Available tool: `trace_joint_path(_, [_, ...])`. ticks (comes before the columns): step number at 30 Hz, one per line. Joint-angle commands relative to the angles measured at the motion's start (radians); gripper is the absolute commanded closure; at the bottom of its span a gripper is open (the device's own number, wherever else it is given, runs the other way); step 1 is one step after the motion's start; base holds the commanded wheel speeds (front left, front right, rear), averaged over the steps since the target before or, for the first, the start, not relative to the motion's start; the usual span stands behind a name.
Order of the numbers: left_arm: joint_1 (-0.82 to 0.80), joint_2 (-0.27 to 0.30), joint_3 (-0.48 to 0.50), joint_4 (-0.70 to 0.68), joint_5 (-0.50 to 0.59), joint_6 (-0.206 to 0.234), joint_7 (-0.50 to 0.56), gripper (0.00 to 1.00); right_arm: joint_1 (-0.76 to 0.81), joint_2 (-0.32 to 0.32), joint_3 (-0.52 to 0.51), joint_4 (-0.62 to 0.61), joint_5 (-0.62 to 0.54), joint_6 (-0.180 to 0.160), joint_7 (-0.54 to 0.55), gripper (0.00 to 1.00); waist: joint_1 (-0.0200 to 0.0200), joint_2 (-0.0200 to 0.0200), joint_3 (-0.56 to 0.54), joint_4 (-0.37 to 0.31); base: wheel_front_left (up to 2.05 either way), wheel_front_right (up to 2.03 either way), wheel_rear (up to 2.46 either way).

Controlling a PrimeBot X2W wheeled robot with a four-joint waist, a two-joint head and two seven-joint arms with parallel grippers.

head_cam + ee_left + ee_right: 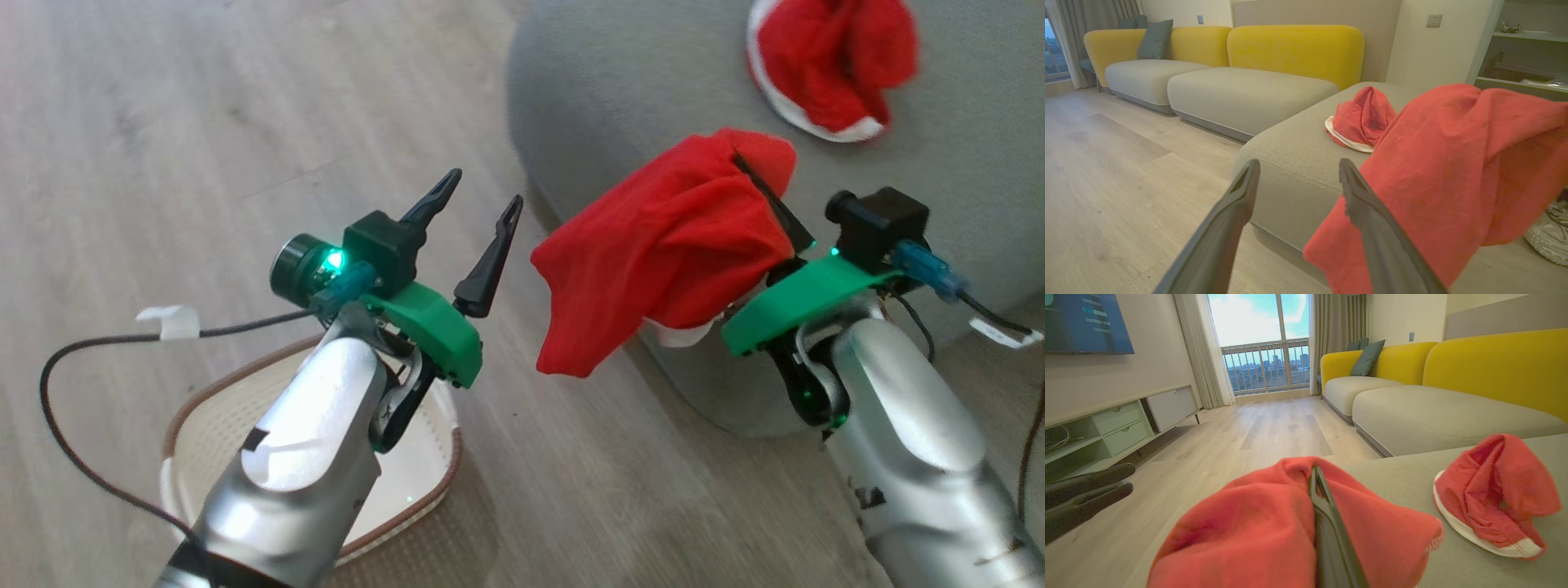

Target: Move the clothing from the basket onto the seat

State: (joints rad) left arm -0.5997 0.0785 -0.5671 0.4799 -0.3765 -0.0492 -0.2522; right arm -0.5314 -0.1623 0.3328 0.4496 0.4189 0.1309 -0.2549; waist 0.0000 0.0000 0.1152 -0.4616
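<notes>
My right gripper (747, 167) is shut on a red garment (661, 253) that drapes over its fingers and hangs at the near corner of the grey seat (637, 90). The same cloth fills the lower right of the left wrist view, red garment (1453, 179), and wraps the closed fingers in the right wrist view, red garment (1257, 526). A second red garment with a white band (829, 61) lies crumpled on the seat, farther back. My left gripper (478, 208) stands open and empty above the floor, over the cream basket (212, 425), whose inside is largely hidden by my forearm.
Wooden floor (204, 122) spreads left of the seat. A black cable (73, 457) loops beside the basket. A yellow-backed sofa (1290, 49) stands beyond the seat, a low TV cabinet (1118, 424) along the far wall, and a white shoe (1549, 234) lies by the seat.
</notes>
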Motion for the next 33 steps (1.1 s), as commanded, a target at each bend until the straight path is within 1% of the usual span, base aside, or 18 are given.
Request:
trace_joint_path(1, [-0.025, 0.013, 0.045, -0.027, 0.011, 0.003, -0.009, 0.0, -0.007, 0.004, -0.005, -0.047, -0.008, 0.0, -0.007, 1.0, 0.0, 0.0, -0.006, -0.061, 0.0, 0.0, 0.0])
trace_joint_path(10, [-0.058, -0.006, 0.034, -0.007, 0.052, -0.023, -0.009, 0.0, 0.092, -0.033, -0.166, -0.159, -0.047, 0.0, -0.007, 1.0, 0.0, 0.0, 0.057, -0.092, 0.0, 0.0, 0.0])
trace_joint_path(14, [-0.076, -0.013, 0.021, 0.006, 0.064, -0.035, -0.009, 0.0, 0.077, -0.071, -0.235, -0.174, -0.09, 0.0, -0.007, 1.0, 0.0, 0.0, 0.095, -0.095, 0.0, 0.0, 0.0])
trace_joint_path(19, [-0.095, -0.012, 0.009, 0.039, 0.077, -0.043, -0.009, 0.0, -0.035, -0.123, -0.304, -0.142, -0.12, 0.0, -0.007, 1.0, 0.0, 0.0, 0.156, -0.096, 0.0, 0.0, 0.0])
trace_joint_path(25, [-0.119, 0.018, -0.003, 0.051, 0.098, -0.043, -0.003, 0.0, -0.225, -0.164, -0.366, -0.059, -0.139, 0.0, -0.007, 1.0, 0.0, 0.0, 0.231, -0.094, 0.0, 0.0, 0.0])
trace_joint_path(29, [-0.135, 0.031, -0.017, 0.035, 0.107, -0.046, 0.017, 0.0, -0.341, -0.189, -0.438, 0.002, -0.15, 0.0, -0.007, 1.0, 0.0, 0.0, 0.284, -0.055, 0.0, 0.0, 0.0])
trace_joint_path(33, [-0.146, 0.047, -0.031, 0.003, 0.114, -0.049, 0.039, 0.0, -0.453, -0.24, -0.467, 0.066, -0.199, 0.0, -0.007, 1.0, 0.0, 0.0, 0.339, -0.021, 0.0, 0.0, 0.0])
